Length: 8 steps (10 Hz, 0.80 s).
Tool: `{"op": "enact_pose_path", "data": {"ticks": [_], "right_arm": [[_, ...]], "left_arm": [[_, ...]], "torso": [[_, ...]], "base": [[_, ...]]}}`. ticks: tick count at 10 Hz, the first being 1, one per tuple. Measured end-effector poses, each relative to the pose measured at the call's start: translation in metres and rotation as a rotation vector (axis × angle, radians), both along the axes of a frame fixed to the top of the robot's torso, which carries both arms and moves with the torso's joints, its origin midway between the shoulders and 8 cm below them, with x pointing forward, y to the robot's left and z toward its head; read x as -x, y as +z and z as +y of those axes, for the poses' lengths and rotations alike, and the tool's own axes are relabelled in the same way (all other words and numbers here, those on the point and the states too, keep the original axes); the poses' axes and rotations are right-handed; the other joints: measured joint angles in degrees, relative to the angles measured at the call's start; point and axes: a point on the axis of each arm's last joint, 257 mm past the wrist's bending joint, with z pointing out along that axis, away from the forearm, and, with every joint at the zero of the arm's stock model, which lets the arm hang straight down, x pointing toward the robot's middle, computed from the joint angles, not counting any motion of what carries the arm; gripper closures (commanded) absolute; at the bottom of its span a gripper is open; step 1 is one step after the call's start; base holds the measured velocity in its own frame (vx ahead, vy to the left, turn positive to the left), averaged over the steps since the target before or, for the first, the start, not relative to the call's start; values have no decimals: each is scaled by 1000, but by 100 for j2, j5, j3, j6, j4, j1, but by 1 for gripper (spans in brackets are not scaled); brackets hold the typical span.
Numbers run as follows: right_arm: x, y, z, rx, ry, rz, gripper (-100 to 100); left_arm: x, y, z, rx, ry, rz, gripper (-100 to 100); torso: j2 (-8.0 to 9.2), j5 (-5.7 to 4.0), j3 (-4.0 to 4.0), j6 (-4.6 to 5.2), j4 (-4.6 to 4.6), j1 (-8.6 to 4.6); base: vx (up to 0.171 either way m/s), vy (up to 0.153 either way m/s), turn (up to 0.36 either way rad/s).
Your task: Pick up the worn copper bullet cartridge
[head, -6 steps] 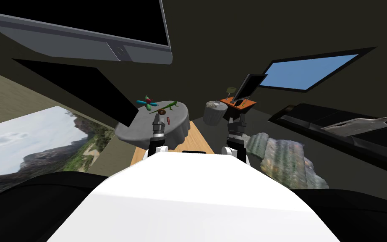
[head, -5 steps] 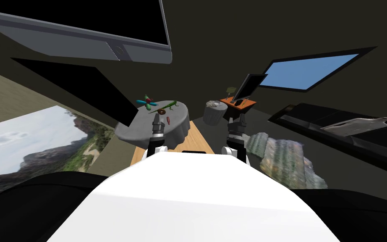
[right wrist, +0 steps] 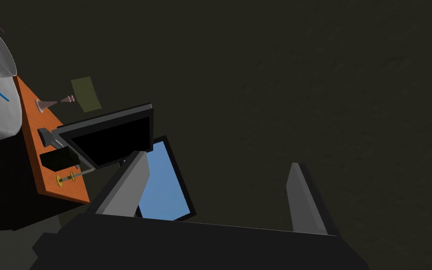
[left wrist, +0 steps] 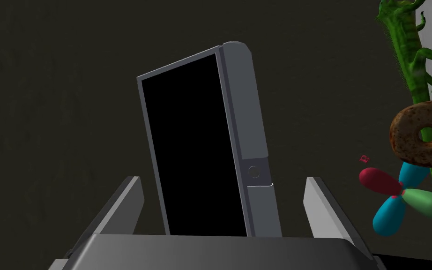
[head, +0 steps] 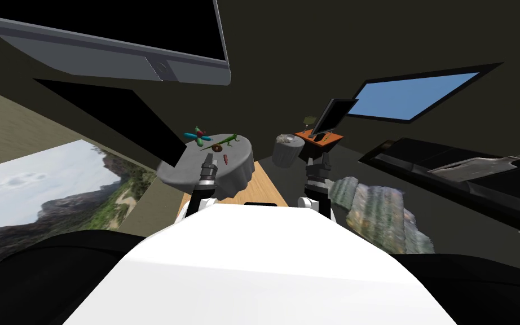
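Note:
A small reddish-brown cartridge (head: 225, 159) lies on the round grey-draped table (head: 185, 172), near a brown donut (head: 217, 148), a green lizard (head: 228, 139) and a coloured propeller toy (head: 198, 136). My left gripper (head: 208, 163) hovers over the table just left of the cartridge, apart from it. In the left wrist view that gripper (left wrist: 222, 201) is open and holds nothing; beyond it I see the donut (left wrist: 423, 133), lizard (left wrist: 412, 51) and toy (left wrist: 398, 197). My right gripper (head: 317, 163) is raised beside the table, and the right wrist view shows it (right wrist: 215, 192) open and empty.
A grey-framed dark screen (head: 140, 39) hangs beyond the table. An orange desk (head: 318, 137) with a monitor (head: 332, 115) stands to the right, next to a small grey stool (head: 288, 149). A wooden strip (head: 261, 189) runs under the table's near side. A dark sofa (head: 467, 180) sits at far right.
My left arm has swung slightly left and its gripper now sits a bit further from the cartridge. The head view has shifted a little. The right arm is still.

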Motion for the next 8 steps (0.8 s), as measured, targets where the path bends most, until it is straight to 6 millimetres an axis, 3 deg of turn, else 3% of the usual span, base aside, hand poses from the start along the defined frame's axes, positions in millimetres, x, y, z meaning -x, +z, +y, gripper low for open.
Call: {"op": "enact_pose_path", "data": {"ticks": [8], "right_arm": [[0,0,0,0,0,0,0]], "left_arm": [[9,5,60,-116,67,170,-100]], "torso": [[-5,0,-2,1,-1,-2]], "base": [[-53,-34,7]]}}
